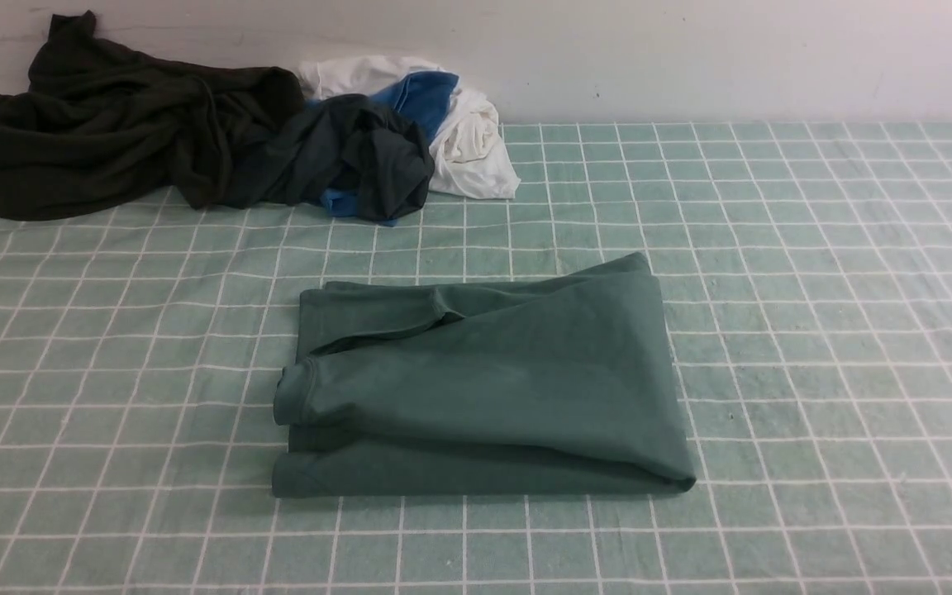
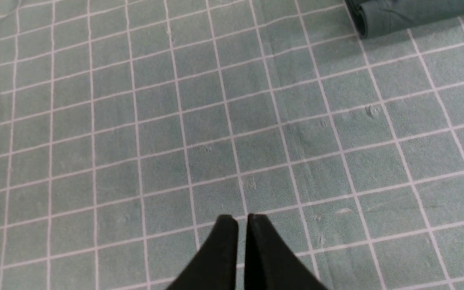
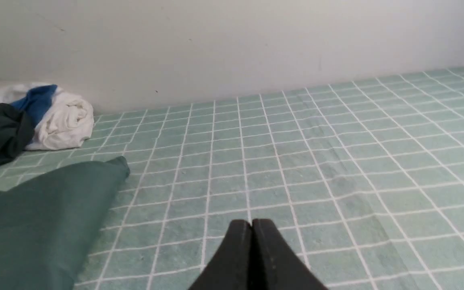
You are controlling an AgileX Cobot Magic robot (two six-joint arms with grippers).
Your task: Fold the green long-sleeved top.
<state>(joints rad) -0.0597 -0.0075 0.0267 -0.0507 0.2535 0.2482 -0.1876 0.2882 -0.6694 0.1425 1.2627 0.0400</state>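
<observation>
The green long-sleeved top [image 1: 484, 384] lies folded into a rough rectangle in the middle of the pale-green checked cloth, with a ribbed cuff at its left edge. Neither arm shows in the front view. In the left wrist view my left gripper [image 2: 242, 219] hangs over bare cloth with its jaws nearly together and nothing between them; a rolled edge of the green top [image 2: 409, 14] lies well away from it. My right gripper [image 3: 251, 222] is shut and empty above the cloth, with a corner of the green top [image 3: 46, 217] off to its side.
A heap of other clothes sits at the back left against the wall: a very dark olive-black garment [image 1: 104, 124], a dark slate-grey garment [image 1: 352, 161] and a white and blue bundle [image 1: 459, 124]. The white wall [image 1: 691, 49] bounds the table's far edge.
</observation>
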